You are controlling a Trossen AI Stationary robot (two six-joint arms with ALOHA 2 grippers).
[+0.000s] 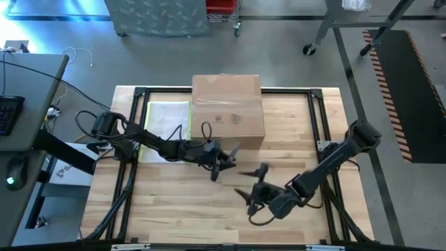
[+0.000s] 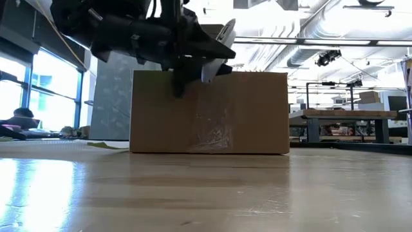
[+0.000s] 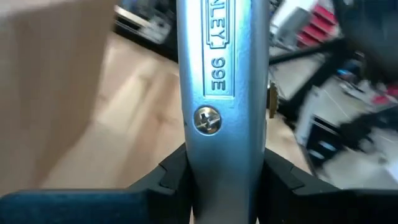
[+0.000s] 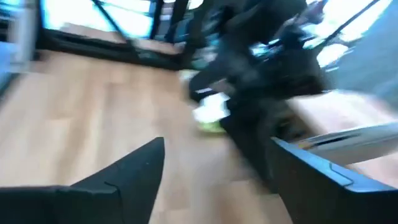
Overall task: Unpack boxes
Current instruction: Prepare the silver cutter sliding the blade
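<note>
knife brand lettering cut off, perhaps "Stanley"

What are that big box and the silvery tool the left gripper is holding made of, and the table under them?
The box looks like plain brown matte cardboard, with shiny clear tape down its front. The utility knife in the left gripper seems to be bare cast metal: dull silver, raised lettering, a cross-head screw. The table appears to be pale lightly glossy wood planks.
</note>
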